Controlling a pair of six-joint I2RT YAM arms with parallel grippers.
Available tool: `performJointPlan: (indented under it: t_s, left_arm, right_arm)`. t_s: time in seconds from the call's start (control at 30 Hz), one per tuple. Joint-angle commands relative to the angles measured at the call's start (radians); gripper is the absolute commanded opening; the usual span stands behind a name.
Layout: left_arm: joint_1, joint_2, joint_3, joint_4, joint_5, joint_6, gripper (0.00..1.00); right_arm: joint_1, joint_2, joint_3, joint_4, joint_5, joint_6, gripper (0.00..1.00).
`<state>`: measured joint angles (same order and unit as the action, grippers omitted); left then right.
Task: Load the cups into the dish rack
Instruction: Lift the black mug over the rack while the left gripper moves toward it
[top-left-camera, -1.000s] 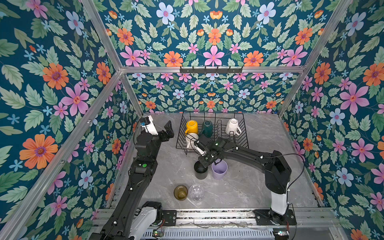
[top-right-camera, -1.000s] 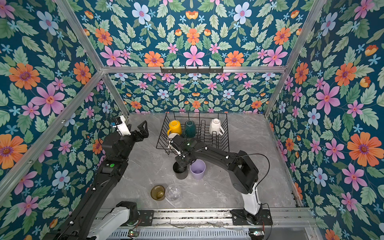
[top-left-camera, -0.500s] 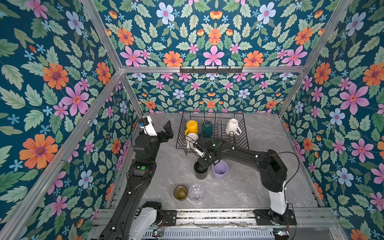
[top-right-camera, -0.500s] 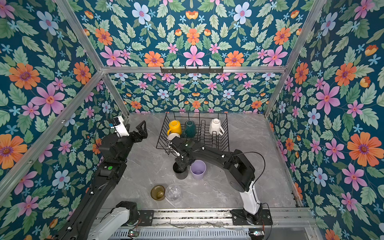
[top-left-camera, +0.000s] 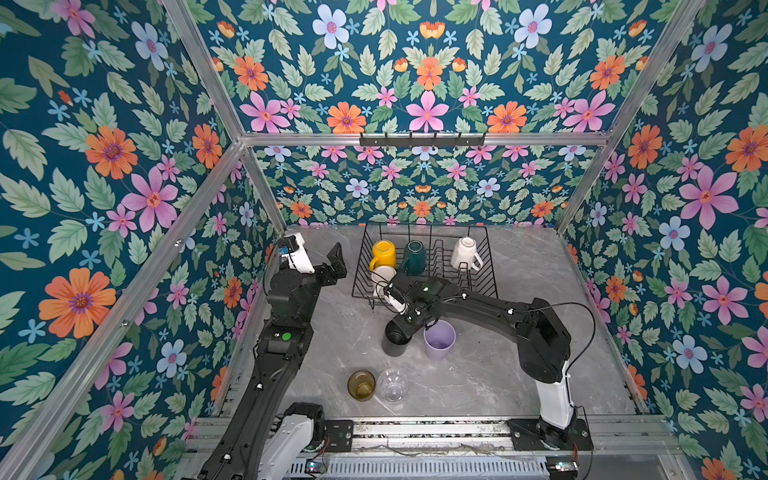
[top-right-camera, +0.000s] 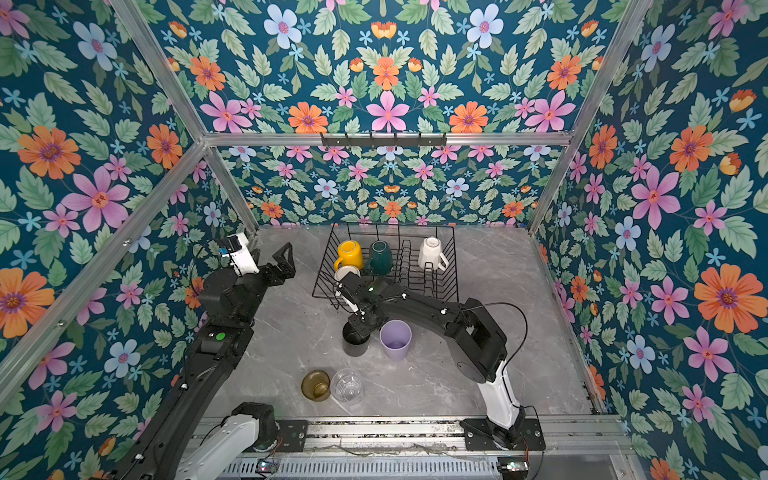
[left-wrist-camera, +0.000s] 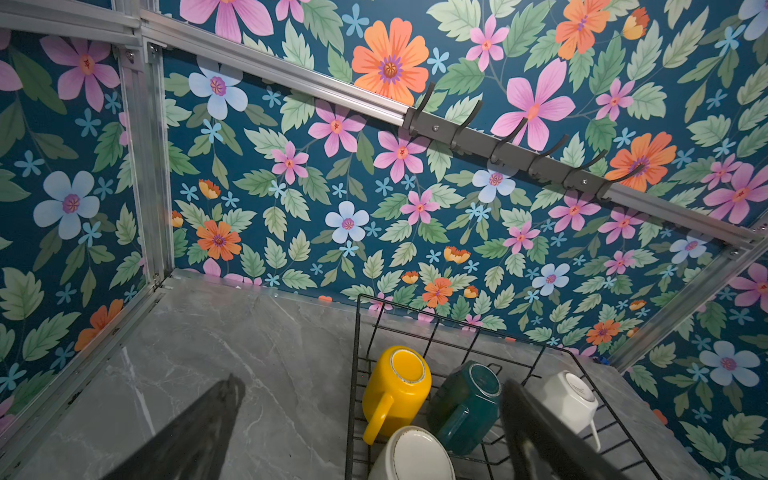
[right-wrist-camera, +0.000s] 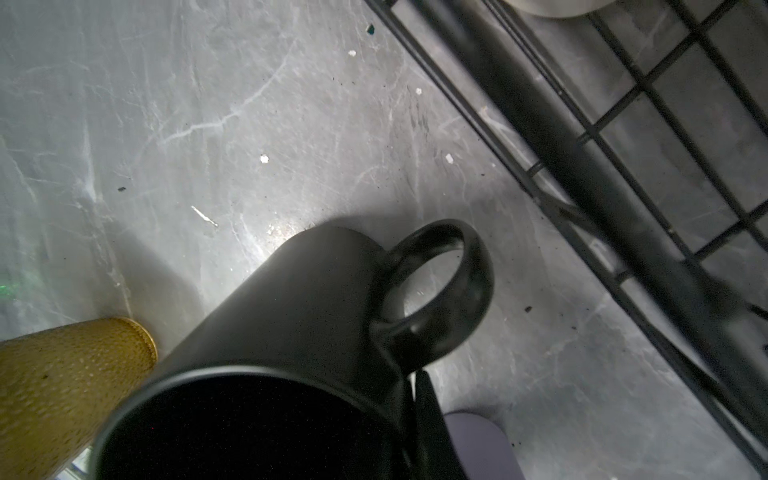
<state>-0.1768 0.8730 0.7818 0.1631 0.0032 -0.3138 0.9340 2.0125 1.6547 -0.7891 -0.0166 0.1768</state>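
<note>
My right gripper (top-left-camera: 409, 328) (top-right-camera: 365, 326) (right-wrist-camera: 409, 407) is shut on the rim of the black mug (top-left-camera: 395, 338) (top-right-camera: 355, 341) (right-wrist-camera: 299, 299), near its handle. The mug sits upright just in front of the dish rack (top-left-camera: 428, 226) (top-right-camera: 390, 226) (left-wrist-camera: 357, 374). In the rack lie a yellow mug (top-left-camera: 383, 253) (left-wrist-camera: 399, 382), a teal mug (top-left-camera: 414, 257) (left-wrist-camera: 465, 407), a white mug (top-left-camera: 464, 253) (left-wrist-camera: 569, 399) and a cream mug (top-left-camera: 382, 276) (left-wrist-camera: 411, 455). A lilac tumbler (top-left-camera: 439, 340) (right-wrist-camera: 478, 444) stands beside the black mug. An olive glass (top-left-camera: 361, 385) (right-wrist-camera: 62, 382) and a clear glass (top-left-camera: 392, 385) stand nearer the front. My left gripper (top-left-camera: 334, 266) (top-right-camera: 282, 266) (left-wrist-camera: 370, 432) hangs open and empty, left of the rack.
A black hook rail (top-left-camera: 422, 140) (left-wrist-camera: 519, 153) runs along the back wall above the rack. Floral walls close in the grey marble table (top-left-camera: 519, 374) on three sides. The right arm (top-left-camera: 478, 303) stretches across the table in front of the rack.
My right gripper has closed onto the black mug's rim. The left arm has hardly moved and stays open.
</note>
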Motion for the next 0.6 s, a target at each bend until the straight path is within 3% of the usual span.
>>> performJointPlan:
  t_s: [0.0, 0.37, 0.57]
  left_arm:
    - [0.001, 0.001, -0.001, 0.024, -0.006, 0.005, 1.0]
    - [0.002, 0.0, -0.006, 0.041, -0.02, -0.013, 1.0]
    - [0.002, -0.005, -0.024, 0.11, 0.046, -0.036, 1.0]
  right_arm:
    - [0.001, -0.024, 0.005, 0.013, -0.014, -0.008, 0.0]
    - [0.001, -0.196, -0.069, 0.104, -0.015, 0.019, 0.0]
    - [-0.016, -0.344, -0.168, 0.207, -0.043, 0.029, 0.0]
